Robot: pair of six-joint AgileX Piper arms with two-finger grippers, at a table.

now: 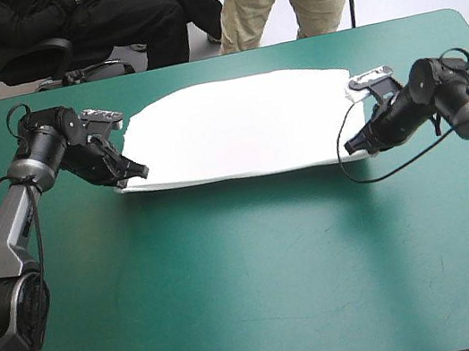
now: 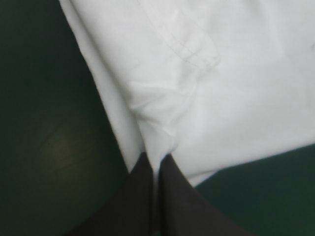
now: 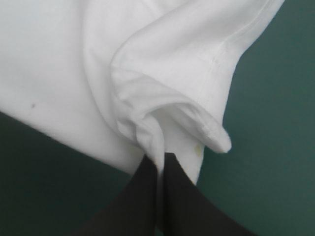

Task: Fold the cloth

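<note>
So, your table (image 1: 256, 299) w/ the teal-green cover lies flat, w/ a faint sheen on its near half. T-shirt (image 1: 239, 125) is held with its near edge raised over the table's far half, close to the far edge and approx. midway btwn the table's side edges. It's white, spread out in a wide band, w/ a straight near edge and a gently curved far outline. Left gripper (image 1: 138, 171) is at the shirt's corner toward the table's left edge, black fingers pinching a fold. Right gripper (image 1: 352, 146) is at the opp. corner, pinching bunched cloth by a stitched hem.
</note>
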